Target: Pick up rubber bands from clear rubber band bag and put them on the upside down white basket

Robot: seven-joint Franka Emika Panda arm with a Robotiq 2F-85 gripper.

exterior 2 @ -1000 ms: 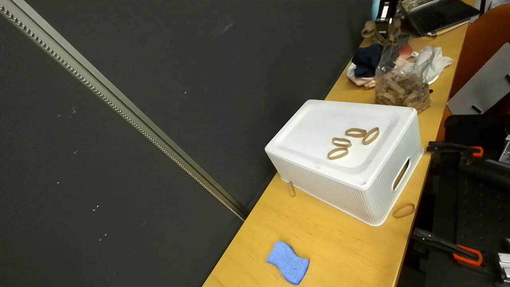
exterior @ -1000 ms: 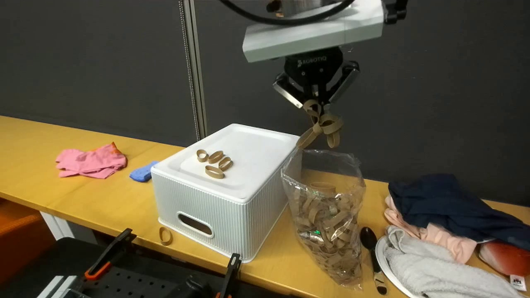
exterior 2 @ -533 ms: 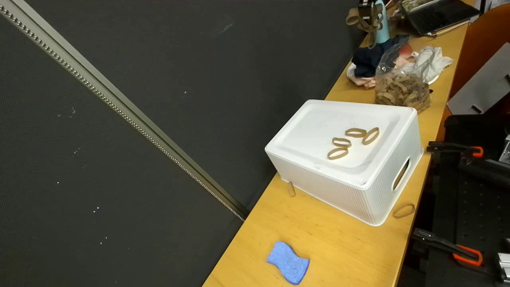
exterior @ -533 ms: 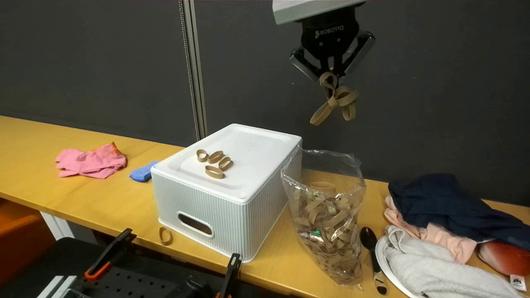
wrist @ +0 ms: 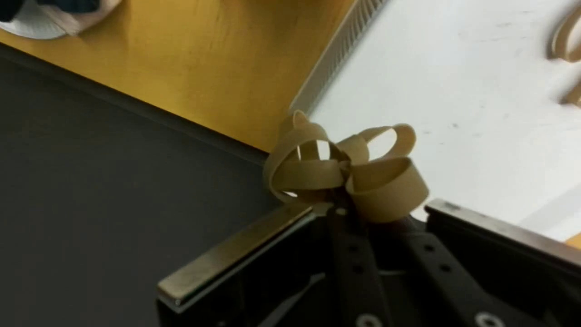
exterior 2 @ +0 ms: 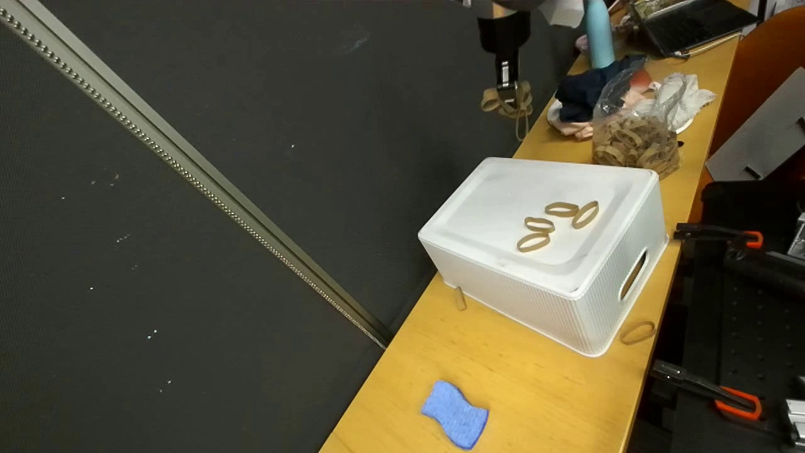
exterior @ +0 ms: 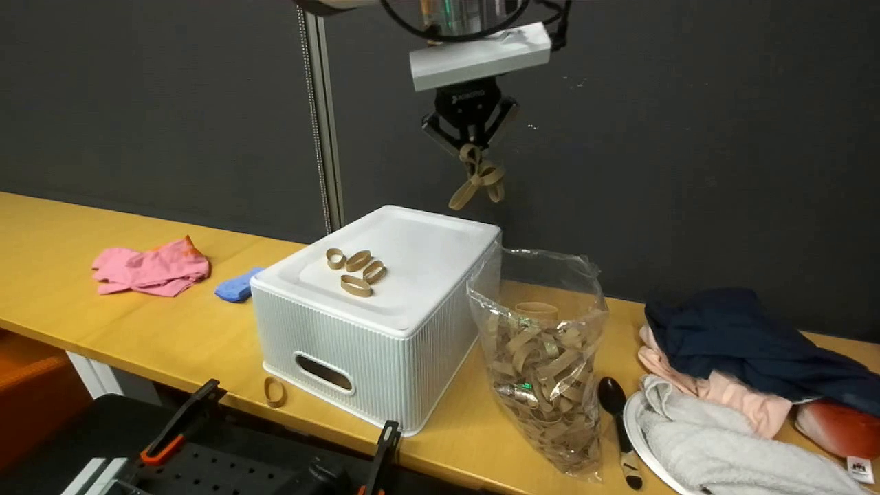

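Observation:
My gripper [exterior: 474, 159] is shut on a clump of tan rubber bands [exterior: 466, 194], which hang from its fingertips. In an exterior view the gripper [exterior 2: 507, 99] hangs in the air near the dark wall, beyond the basket's back corner. In the wrist view the held bands [wrist: 389, 195] fan out on both sides of the fingertips. The upside-down white basket [exterior: 330, 313] has several loose bands [exterior: 357, 290] on its flat top, and its top also shows in the wrist view [wrist: 476, 154]. The clear bag [exterior: 550, 392] stands open beside the basket, holding many bands.
Loose bands lie on the table by the basket [exterior: 276, 403] and at its wall side [exterior 2: 461, 299]. A blue sponge [exterior 2: 454, 415], pink cloth [exterior: 151, 269], black spoon [exterior: 622, 430], and white plate [exterior: 641, 440] with cloths lie around. Clamps [exterior: 182, 421] grip the front edge.
My gripper has moved from above the bag across toward the basket's back end by the wall, carrying the clump. The bag, basket and bands on top have not moved.

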